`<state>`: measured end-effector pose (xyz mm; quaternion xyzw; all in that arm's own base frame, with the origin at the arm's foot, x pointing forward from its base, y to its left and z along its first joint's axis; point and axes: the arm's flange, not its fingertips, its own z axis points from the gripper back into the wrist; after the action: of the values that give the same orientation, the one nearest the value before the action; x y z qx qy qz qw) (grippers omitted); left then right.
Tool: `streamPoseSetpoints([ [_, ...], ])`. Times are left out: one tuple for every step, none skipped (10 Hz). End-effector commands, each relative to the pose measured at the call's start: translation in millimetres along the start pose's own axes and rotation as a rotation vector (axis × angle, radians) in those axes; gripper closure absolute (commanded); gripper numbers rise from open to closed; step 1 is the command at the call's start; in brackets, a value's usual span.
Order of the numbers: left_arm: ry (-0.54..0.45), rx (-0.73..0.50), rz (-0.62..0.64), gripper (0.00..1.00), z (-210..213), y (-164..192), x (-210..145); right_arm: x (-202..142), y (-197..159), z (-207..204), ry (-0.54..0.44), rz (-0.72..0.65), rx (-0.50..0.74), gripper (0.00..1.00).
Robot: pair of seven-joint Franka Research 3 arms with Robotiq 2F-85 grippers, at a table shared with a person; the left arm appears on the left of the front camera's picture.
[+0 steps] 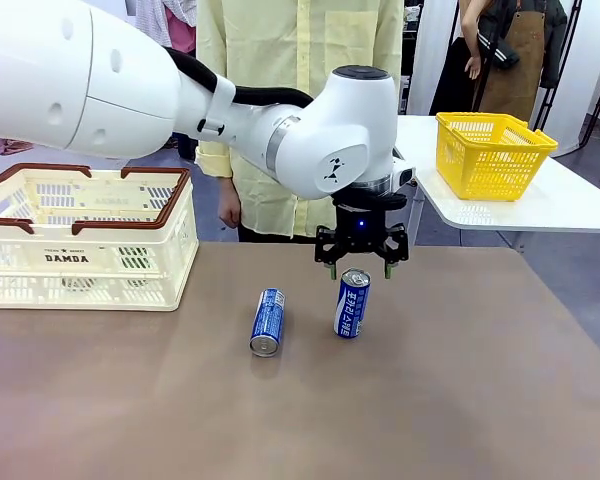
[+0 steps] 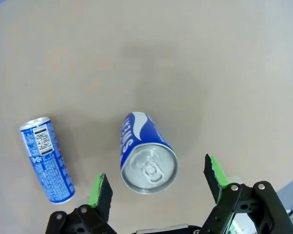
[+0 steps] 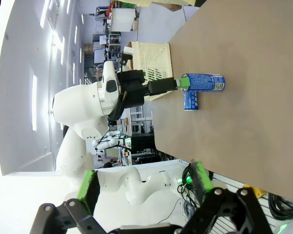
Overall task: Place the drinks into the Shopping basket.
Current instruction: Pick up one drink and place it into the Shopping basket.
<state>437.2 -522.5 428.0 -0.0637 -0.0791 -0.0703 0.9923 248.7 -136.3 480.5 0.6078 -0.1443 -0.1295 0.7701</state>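
Note:
Two blue drinks with white lettering are on the brown table. One drink stands upright at the middle. The other drink lies on its side just left of it. My left gripper hangs open right above the upright can, with a green pad on either side of its silver top and not touching it. The cream Shopping basket with brown handles stands at the table's far left. My right gripper is open and holds nothing, off the table's side, looking across at both cans.
A person in a yellow shirt stands at the far edge, one hand hanging near the table. A yellow basket sits on a white side table at the back right. The near half of the brown table is bare.

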Motion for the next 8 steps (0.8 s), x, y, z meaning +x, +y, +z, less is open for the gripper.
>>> streamPoseSetpoints([
  [0.036, 0.026, 0.022, 0.0, -10, 5, 7, 1, 4, 0, -0.008, -0.01, 0.018, 0.0],
  [0.049, 0.025, 0.023, 0.0, -16, 7, 7, 1, 4, 0, -0.008, -0.01, 0.018, 0.0],
  [0.055, 0.031, 0.025, 0.0, -20, 8, 8, 1, 4, 0, -0.008, -0.01, 0.018, 0.0],
  [0.06, 0.033, 0.016, 0.0, -22, 10, 10, 1, 4, 0, -0.008, -0.01, 0.018, 0.0],
  [0.068, 0.034, -0.001, 0.0, -22, 12, 11, 1, 4, 0, -0.008, -0.01, 0.018, 0.0],
  [0.081, 0.032, -0.012, 0.0, -21, 12, 11, 1, 4, 0, -0.008, -0.01, 0.018, 0.0],
  [0.09, 0.034, -0.019, 0.0, -22, 12, 12, 1, 4, 0, -0.008, -0.01, 0.018, 0.0],
  [0.098, 0.038, -0.02, 0.0, -23, 14, 12, 1, 4, 0, -0.008, -0.01, 0.018, 0.0],
])
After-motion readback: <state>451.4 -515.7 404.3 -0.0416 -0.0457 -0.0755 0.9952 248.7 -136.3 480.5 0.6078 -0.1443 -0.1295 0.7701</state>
